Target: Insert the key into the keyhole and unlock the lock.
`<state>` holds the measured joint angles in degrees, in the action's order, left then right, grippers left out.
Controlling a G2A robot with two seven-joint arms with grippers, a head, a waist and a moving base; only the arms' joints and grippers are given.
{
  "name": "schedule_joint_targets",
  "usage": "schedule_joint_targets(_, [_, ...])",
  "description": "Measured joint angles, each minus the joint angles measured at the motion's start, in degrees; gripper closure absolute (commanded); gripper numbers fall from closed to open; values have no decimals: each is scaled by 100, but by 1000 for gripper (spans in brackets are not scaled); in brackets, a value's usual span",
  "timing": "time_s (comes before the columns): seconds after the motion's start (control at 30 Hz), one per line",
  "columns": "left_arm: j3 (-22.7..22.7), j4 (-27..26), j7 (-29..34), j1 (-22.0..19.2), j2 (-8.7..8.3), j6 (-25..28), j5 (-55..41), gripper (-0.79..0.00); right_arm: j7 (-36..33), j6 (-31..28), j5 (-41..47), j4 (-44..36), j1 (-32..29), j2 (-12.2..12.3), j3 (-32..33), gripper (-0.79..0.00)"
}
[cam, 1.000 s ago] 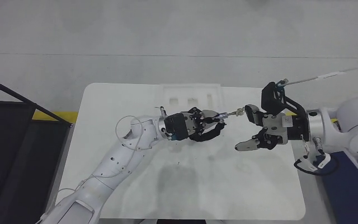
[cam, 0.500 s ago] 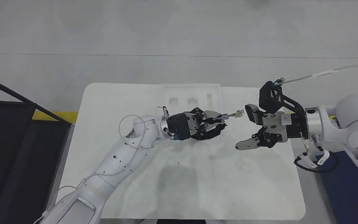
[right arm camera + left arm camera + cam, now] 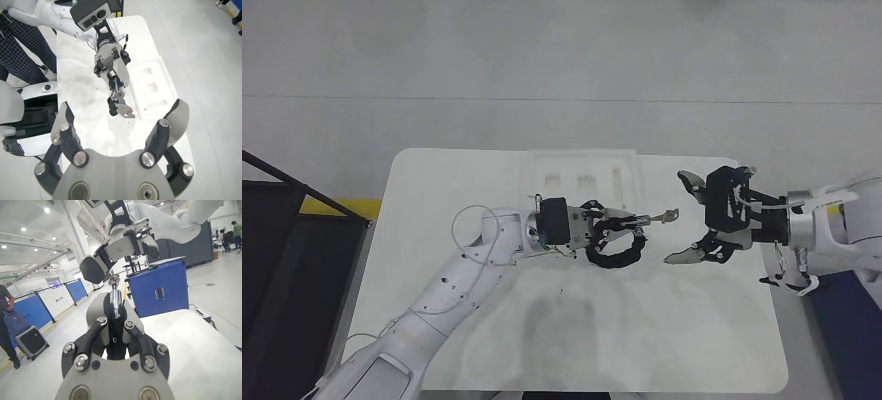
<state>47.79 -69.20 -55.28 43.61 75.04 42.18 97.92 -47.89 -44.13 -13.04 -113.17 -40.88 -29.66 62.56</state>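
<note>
Key: small silver metal key [image 3: 114, 280], sticking out past the tip of the lock's cylinder; I cannot tell if its blade is fully seated.
Lock: black cable lock with a chrome cylinder [image 3: 115, 300], held up above the white table [image 3: 442, 210], its loop hanging beside the left gripper.
Left gripper [image 3: 113, 311]: fingers pinched on the lock's cylinder end.
Right gripper [image 3: 680, 219]: fingers spread wide, facing the left gripper; the key's head sits near its mouth, touching neither finger.
</note>
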Motion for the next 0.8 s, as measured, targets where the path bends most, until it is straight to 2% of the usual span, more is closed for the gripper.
schedule_joint_targets(0.03, [-6,4,46,-4,0,82,-50,0,51,-7,-86,-23,-29,-2,17,-677])
schedule_joint_targets(0.1, [-9,5,93,-5,-1,181,-116,0,110,-13,-197,-56,-65,-2,51,-391])
schedule_joint_targets(0.2, [-26,1,155,0,-2,314,-196,0,209,3,-343,-92,-133,-2,108,-299])
schedule_joint_targets(0.3, [-53,-16,206,-2,-1,403,-244,0,297,27,-432,-119,-206,-2,158,-163])
schedule_joint_targets(0.4, [-63,-41,155,8,6,383,-327,0,338,36,-489,-149,-265,0,206,-114])
schedule_joint_targets(0.5, [-82,-46,122,-5,9,361,-326,0,343,31,-510,-169,-311,3,246,0])
schedule_joint_targets(0.8, [-108,-64,85,-9,7,257,-294,0,173,337,-97,-149,-453,11,316,0])
